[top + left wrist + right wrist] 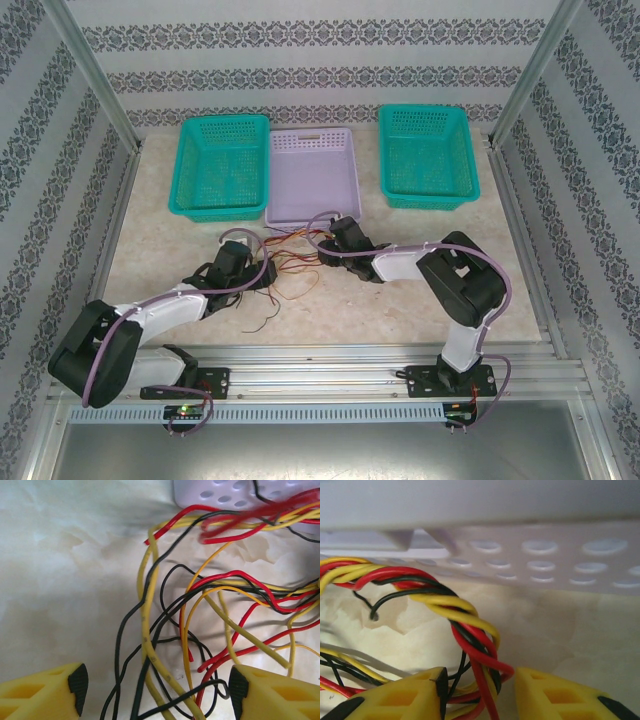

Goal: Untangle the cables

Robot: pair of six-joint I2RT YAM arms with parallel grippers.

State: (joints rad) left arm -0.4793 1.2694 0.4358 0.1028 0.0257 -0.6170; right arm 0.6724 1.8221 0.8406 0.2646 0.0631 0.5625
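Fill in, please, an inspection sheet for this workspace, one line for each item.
surface: pale marbled tabletop, bare around the tangle.
job's things: thin red, black, yellow and orange wires, tangled between the arms, before a lilac perforated plastic tray; two teal perforated plastic baskets flank it.
clutter: nothing seen.
pincers: left pincer open astride the wires; right pincer closing on a twisted bundle of them.
cables: thick purple-grey cables run along both arms.
surroundings: patterned wallpaper walls, aluminium frame posts.

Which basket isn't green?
The middle basket: it is pale purple, while the left basket and the right basket are both green.
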